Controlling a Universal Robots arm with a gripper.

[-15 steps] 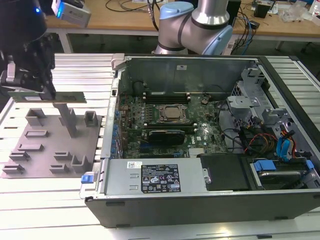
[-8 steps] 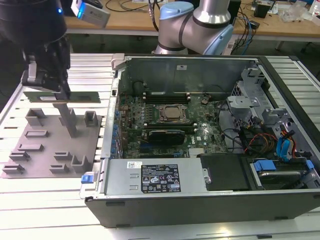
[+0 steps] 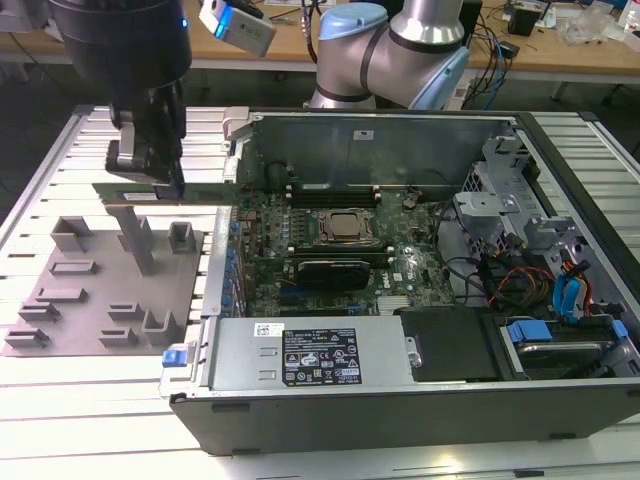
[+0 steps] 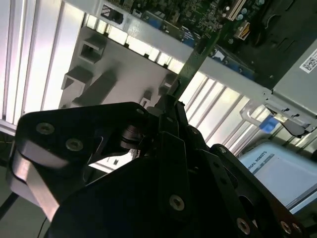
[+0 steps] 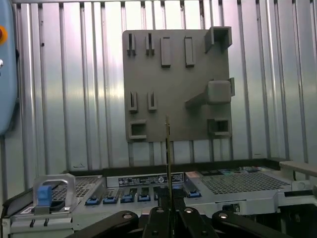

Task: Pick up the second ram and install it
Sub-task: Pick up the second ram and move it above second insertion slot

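Slatted metal workbench (image 3: 90,410), exterior view: my black gripper (image 3: 150,178) grasps the second ram (image 3: 205,189), a thin green circuit-board stick, above the grey plastic plate with posts (image 3: 100,300); its long axis lies level, pointing at the open grey computer case (image 3: 400,140) at the exterior view's right. Second wrist view: the second ram (image 4: 195,62) juts from the gripper (image 4: 171,106) toward the green motherboard (image 4: 168,12). First wrist view: the second ram (image 5: 168,144) stands edge-on over the plate (image 5: 176,84). I leave the case's black label (image 3: 320,358) unread

The arm (image 3: 430,25) is silver-grey tubing with pale blue joint caps (image 3: 350,25). Its black tool (image 4: 172,105) has angular linked plates dotted with silver screws (image 4: 177,202).
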